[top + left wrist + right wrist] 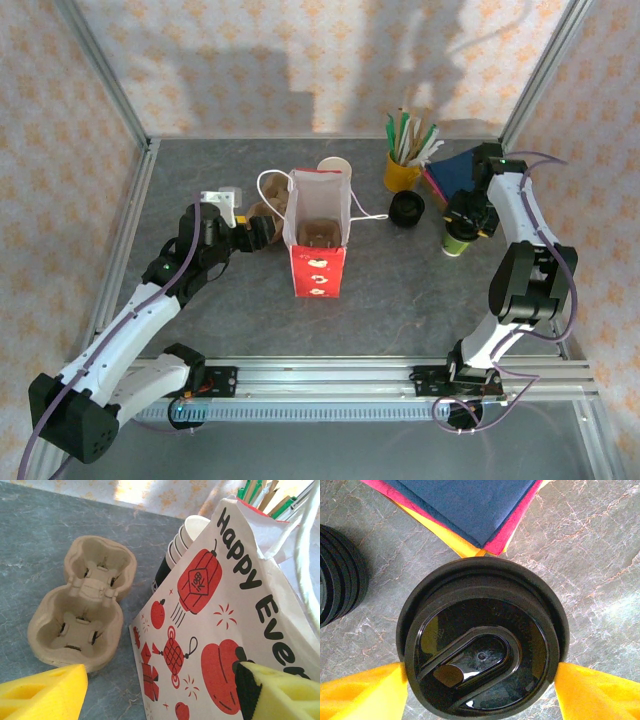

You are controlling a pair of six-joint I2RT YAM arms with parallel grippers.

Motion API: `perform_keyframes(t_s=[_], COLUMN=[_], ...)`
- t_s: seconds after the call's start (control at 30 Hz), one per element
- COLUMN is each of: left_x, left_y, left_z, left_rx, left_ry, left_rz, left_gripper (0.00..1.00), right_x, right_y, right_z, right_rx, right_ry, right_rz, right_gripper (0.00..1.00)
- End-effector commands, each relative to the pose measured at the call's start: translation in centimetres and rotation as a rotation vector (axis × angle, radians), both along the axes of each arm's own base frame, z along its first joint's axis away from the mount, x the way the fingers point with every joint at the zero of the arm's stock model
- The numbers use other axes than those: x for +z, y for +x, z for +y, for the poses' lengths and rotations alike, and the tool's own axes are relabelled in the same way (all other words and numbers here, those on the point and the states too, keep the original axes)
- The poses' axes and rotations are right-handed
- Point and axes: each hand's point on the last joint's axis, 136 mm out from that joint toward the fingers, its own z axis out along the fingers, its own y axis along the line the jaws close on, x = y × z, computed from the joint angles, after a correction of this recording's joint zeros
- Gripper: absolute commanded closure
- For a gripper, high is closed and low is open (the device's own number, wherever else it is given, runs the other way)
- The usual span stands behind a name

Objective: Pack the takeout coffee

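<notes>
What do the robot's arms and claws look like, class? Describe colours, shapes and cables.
The left arm and right arm have white links, black joints and a thin purplish cable alongside. The left claw and right claw have blocky yellow fingers.

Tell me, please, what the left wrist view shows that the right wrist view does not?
Left wrist: a pulp carrier, a printed paper bag, stacked cups behind it, and sticks. Right wrist: the lidded coffee from above with jaws against both sides, a stack of lids and napkins. Both: the grey table and yellow jaws at the bottom corners.
</notes>
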Motion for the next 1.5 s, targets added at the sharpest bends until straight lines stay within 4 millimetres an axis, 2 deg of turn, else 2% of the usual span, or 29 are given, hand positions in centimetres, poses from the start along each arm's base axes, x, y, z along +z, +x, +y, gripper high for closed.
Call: perform_keyframes(t_s=[0.0, 0.57, 0.73, 0.9, 1.2, 1.47], left_x=[0.5, 0.3, 0.1, 0.0, -0.2, -0.5], left_y=[0.1, 0.1, 0.1, 0.2, 0.3, 0.4], left_z=[-0.1, -0.5, -0.6, -0.7, -0.7, -0.8], left_rx=[-0.017, -0.038, -0.042, -0.046, -0.045, -0.048], left_ry=[0.001, -0.002, -0.002, -0.004, -0.001, 0.0], left_rz=[-0.007, 0.004, 0.01, 0.014, 0.022, 0.034], left_gripper=[0.21, 0.21, 0.21, 0.21, 0.21, 0.21], right_x=[-0.4, -0.6, 0.3, 0.8, -0.7, -0.4], right_y=[0.2, 0.8, 1.2, 1.5, 0.3, -0.4], right_z=[-0.7, -1.1, -1.2, -1.2, -0.4, -0.1], right_rx=[-0.003, 0.0, -0.002, -0.002, 0.005, 0.013], right_ry=[-0.028, -0.034, -0.037, -0.038, 0.003, 0.016], right_rz=[0.014, 0.011, -0.011, -0.027, 0.007, 0.021], right_gripper=[0.23, 0.25, 0.19, 0.2, 0.23, 0.24])
